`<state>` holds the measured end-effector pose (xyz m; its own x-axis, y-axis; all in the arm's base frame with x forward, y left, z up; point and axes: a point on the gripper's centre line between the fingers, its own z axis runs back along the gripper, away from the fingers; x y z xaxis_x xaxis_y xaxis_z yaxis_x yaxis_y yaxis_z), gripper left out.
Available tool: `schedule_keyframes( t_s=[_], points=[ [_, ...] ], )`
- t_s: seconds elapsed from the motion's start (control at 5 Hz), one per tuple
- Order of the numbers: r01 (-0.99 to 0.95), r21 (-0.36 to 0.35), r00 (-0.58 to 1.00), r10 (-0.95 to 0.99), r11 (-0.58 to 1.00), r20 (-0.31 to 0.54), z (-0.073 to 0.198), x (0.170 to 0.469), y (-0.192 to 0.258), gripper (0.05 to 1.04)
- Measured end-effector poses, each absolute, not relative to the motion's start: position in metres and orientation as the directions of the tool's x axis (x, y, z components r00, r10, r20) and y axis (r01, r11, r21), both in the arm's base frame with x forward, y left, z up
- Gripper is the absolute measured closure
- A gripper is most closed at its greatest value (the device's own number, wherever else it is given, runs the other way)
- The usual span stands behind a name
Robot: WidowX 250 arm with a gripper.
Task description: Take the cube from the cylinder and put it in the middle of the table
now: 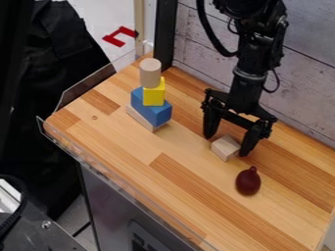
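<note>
My tool (226, 145) hangs low over the worktop (124, 142), its 2 fingers spread wide, with the wooden cube (225, 148) on the worktop between them (whether either finger touches it, I cannot tell). Near the cube sits a dark red, rounded toy (248, 182). Well apart, the wooden cylinder (150, 74) tops a yellow block (154, 96), a blue block (157, 115) and a pale wooden piece (140, 120).
</note>
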<state>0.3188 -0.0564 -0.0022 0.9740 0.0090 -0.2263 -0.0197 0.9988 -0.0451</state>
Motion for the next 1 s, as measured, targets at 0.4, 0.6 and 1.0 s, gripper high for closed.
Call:
schedule_keyframes(
  t_s=[0.4, 0.6, 1.0],
  points=[
    [-0.049, 0.021, 0.998, 0.05, 0.999, -0.04, 0.085, 0.309, -0.043, 0.083],
    [-0.045, 0.047, 0.999, 0.046, 0.998, -0.02, 0.106, 0.297, -0.037, 0.083],
    [-0.03, 0.012, 0.999, 0.031, 0.999, -0.045, 0.101, 0.291, -0.037, 0.083]
  ],
)
